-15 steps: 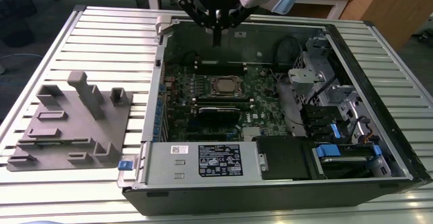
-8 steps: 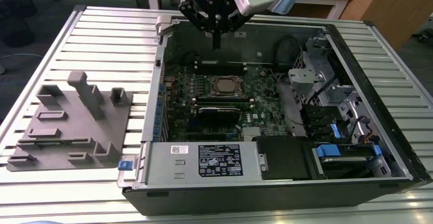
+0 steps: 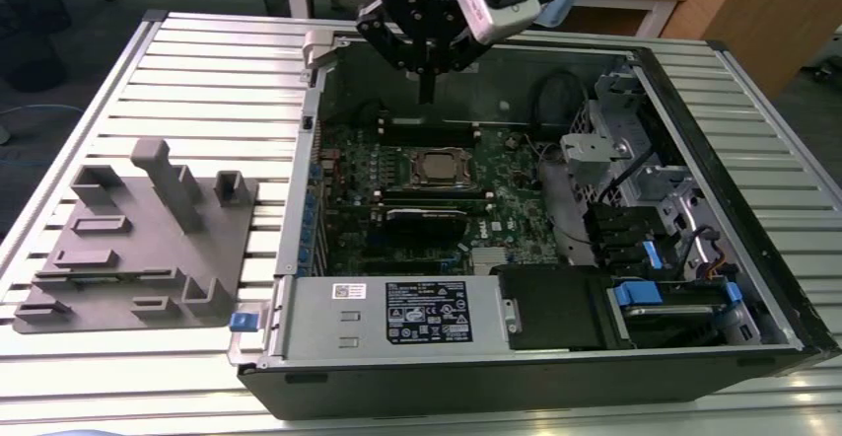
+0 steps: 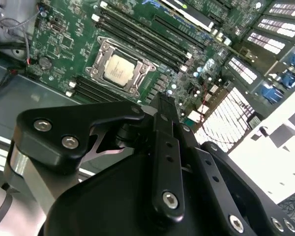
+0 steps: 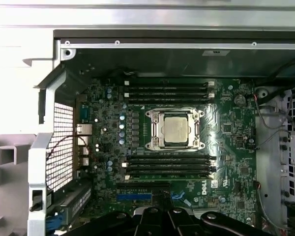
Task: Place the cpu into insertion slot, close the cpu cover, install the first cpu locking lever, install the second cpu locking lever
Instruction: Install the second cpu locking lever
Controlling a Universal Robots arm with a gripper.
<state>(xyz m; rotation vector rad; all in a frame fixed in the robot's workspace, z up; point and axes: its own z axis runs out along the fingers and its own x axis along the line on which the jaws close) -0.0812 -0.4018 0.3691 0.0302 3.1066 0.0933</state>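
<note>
At the top centre of the exterior view, the tool (image 3: 425,86) hangs above the open computer case (image 3: 776,258), fingers pressed together on nothing. Below it, mid-frame, the cpu (image 3: 435,168) sits in the insertion slot (image 5: 200,129) under the cpu cover (image 5: 159,132). It is likely light, rigid and fragile, best handled by its edges.

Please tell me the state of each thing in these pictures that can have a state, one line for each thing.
cpu: seated in the insertion slot, metal top facing up.
cpu cover: closed flat around the cpu.
insertion slot: occupied, hidden under cpu and cover.
gripper: raised above the board, holding nothing, fingers together.
computer case: lying on its side, side panel off.
grey fixture block: on the table, a thin strip in its long slot.
</note>
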